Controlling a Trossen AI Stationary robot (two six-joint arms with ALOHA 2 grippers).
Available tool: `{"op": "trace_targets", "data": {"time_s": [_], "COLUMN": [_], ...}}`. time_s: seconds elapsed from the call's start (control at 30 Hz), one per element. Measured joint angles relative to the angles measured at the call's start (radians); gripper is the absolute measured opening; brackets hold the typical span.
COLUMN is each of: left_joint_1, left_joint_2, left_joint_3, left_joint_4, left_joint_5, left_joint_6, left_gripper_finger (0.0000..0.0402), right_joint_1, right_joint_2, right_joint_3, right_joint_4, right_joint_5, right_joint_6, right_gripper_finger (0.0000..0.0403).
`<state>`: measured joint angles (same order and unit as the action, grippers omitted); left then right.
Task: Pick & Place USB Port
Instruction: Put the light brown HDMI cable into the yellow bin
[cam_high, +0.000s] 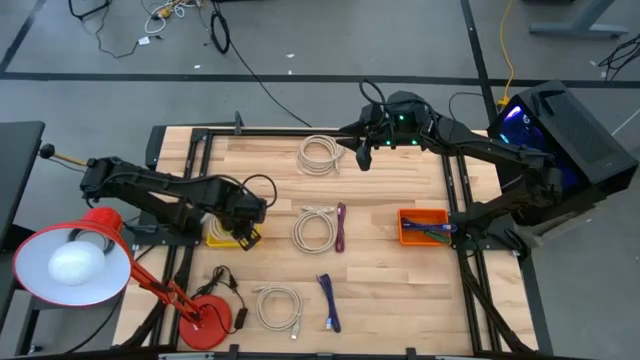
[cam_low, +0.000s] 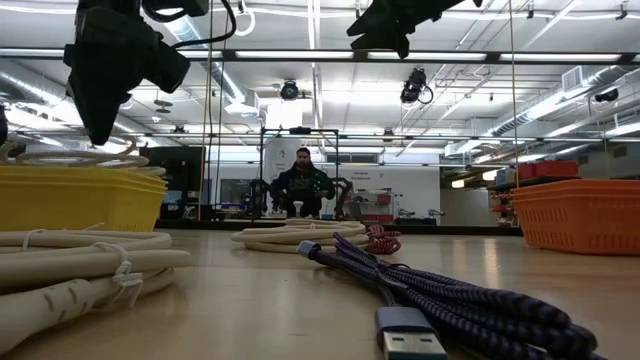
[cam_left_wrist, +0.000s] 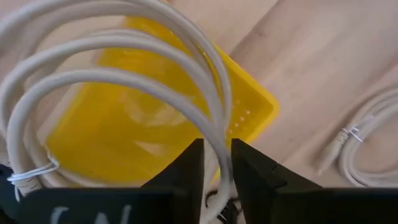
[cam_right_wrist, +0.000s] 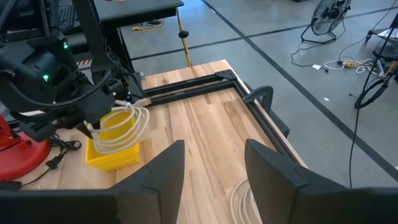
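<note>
My left gripper (cam_high: 247, 237) hovers over the yellow basket (cam_high: 219, 233) near the table's left edge, shut on a coiled white USB cable (cam_left_wrist: 118, 68). That coil and basket (cam_right_wrist: 112, 152) also show in the right wrist view. My right gripper (cam_high: 362, 157) is open and up in the air at the far edge, beside another white coil (cam_high: 320, 155) that lies flat on the table. Two more white coils (cam_high: 315, 229) (cam_high: 278, 306) and two purple cables (cam_high: 340, 228) (cam_high: 328, 302) lie flat on the wood. My left gripper pinches the white coil between its two fingers (cam_left_wrist: 193, 165), which close on several strands together at one side of the loop (cam_left_wrist: 216, 134). The fingers come from above, pointing down. The coil hangs below them (cam_right_wrist: 124, 124), its lower part inside the yellow basket.
An orange basket (cam_high: 405, 236) with cables in it sits near the right edge. A red desk lamp (cam_high: 70, 265) and its base (cam_high: 205, 318) occupy the near left corner, with a black plug lead (cam_high: 228, 285). A person (cam_low: 303, 185) sits far beyond the table.
</note>
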<state>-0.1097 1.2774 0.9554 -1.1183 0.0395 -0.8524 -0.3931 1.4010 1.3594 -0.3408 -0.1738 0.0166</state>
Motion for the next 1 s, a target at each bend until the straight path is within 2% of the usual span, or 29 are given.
{"op": "trace_targets", "data": {"time_s": [0.17, 0.4, 0.57, 0.83, 1.0], "left_joint_1": [0.006, 0.035, 0.054, 0.081, 0.106], "left_joint_2": [-0.001, -0.002, -0.002, -0.002, -0.002], "left_joint_3": [0.000, 0.000, 0.000, 0.000, 0.000], "left_joint_4": [0.034, 0.067, 0.066, 0.066, 0.066], "left_joint_5": [0.078, 0.053, 0.122, 0.050, 0.060], "left_joint_6": [-0.001, 0.000, 0.031, 0.070, 0.099], "left_gripper_finger": [0.0119, 0.0130, 0.0103, 0.0047, 0.0030], "right_joint_1": [0.000, -0.001, -0.001, -0.001, -0.001], "right_joint_2": [0.000, 0.000, 0.000, 0.000, 0.000], "right_joint_3": [0.000, 0.000, 0.000, 0.000, 0.000], "right_joint_4": [0.000, 0.000, -0.002, -0.007, -0.007], "right_joint_5": [0.000, 0.000, 0.000, 0.000, 0.000], "right_joint_6": [-0.010, -0.010, -0.010, -0.009, -0.009], "right_gripper_finger": [0.0168, 0.0168, 0.0168, 0.0168, 0.0168]}}
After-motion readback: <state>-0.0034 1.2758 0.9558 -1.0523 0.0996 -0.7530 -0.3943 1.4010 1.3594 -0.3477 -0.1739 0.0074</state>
